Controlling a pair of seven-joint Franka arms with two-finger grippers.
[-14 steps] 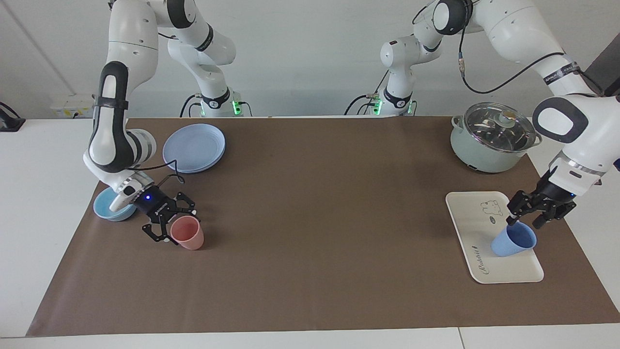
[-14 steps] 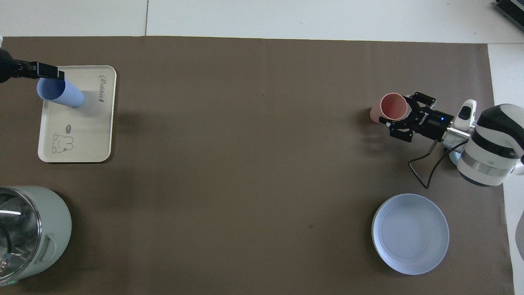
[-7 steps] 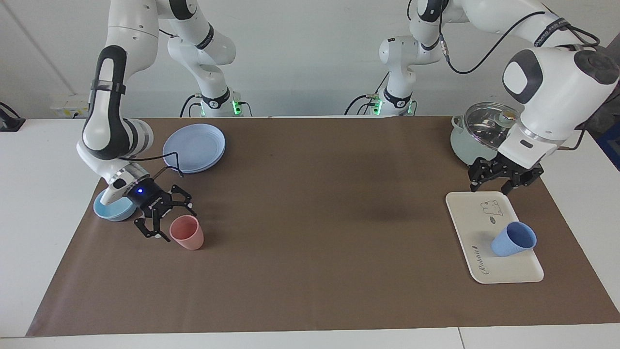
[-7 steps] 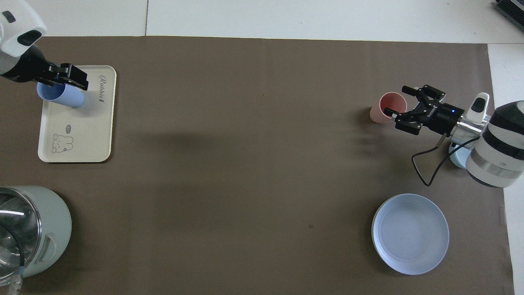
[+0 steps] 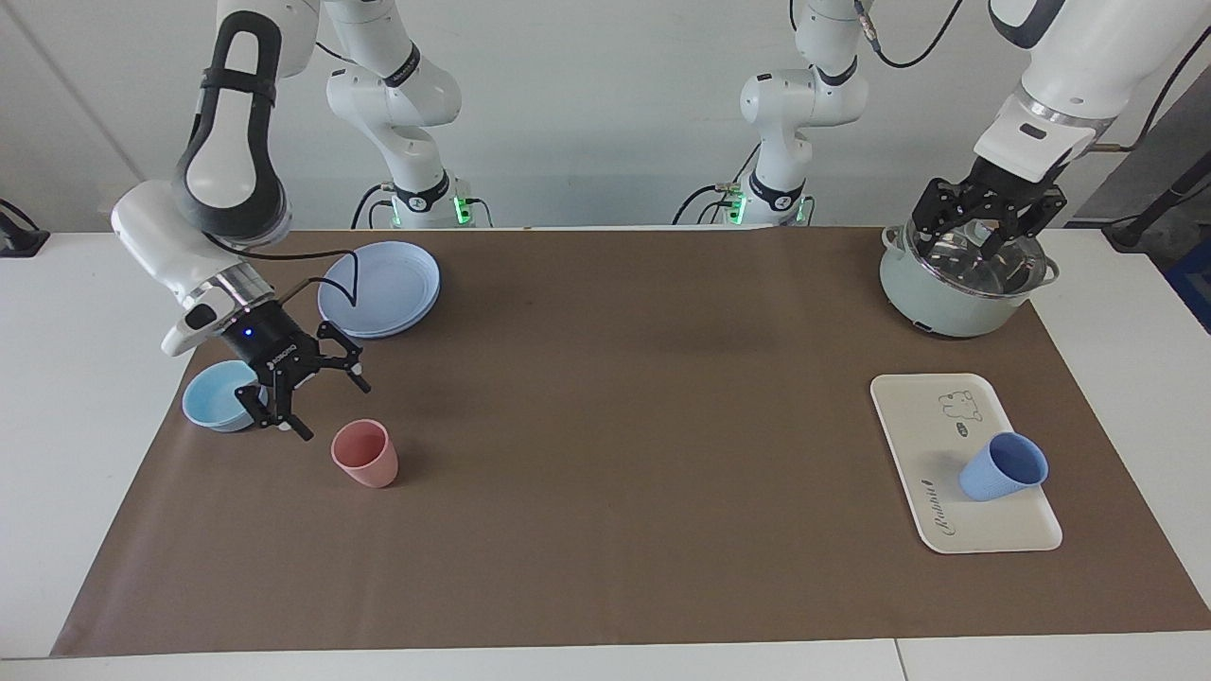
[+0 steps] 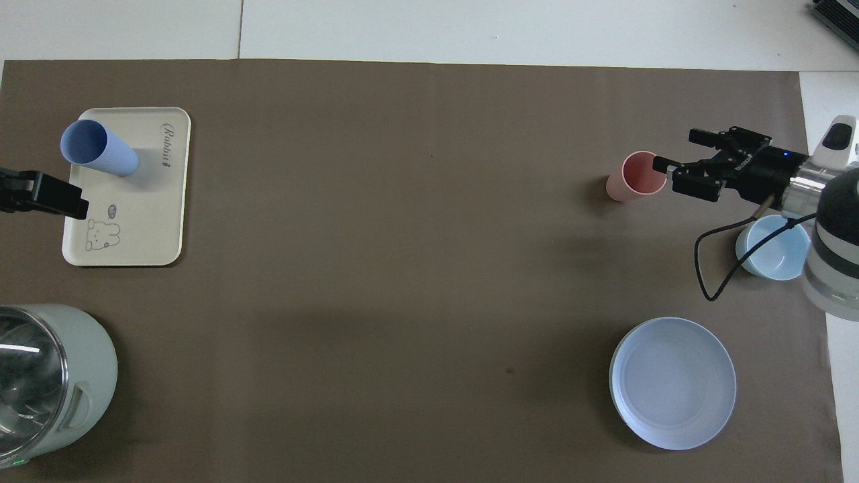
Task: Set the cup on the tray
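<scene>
The periwinkle-blue cup (image 5: 1003,469) stands mouth up on the cream-white tray (image 5: 932,416), at the tray's end farther from the robots. Nothing holds it. It shows on the tray (image 6: 144,221) in the overhead view too (image 6: 98,148). My left gripper (image 5: 984,227) is open and empty, raised high near the tray's end closer to the robots, well away from the cup. Only its tip (image 6: 57,196) shows in the overhead view. My right gripper (image 5: 331,409) is open and empty, up in the air beside the salmon-pink tumbler (image 5: 365,453) at the right arm's end of the table.
A pale green pot with a glass lid (image 5: 963,274) stands nearer to the robots than the tray. A light-blue bowl (image 5: 219,395) and a round blue plate (image 5: 379,287) lie at the right arm's end. A brown mat (image 5: 615,426) covers the table.
My left gripper has let go of the cup, risen off the tray and drawn back toward the pot. My right gripper has lifted away from the pink tumbler. Both cups stayed put.
</scene>
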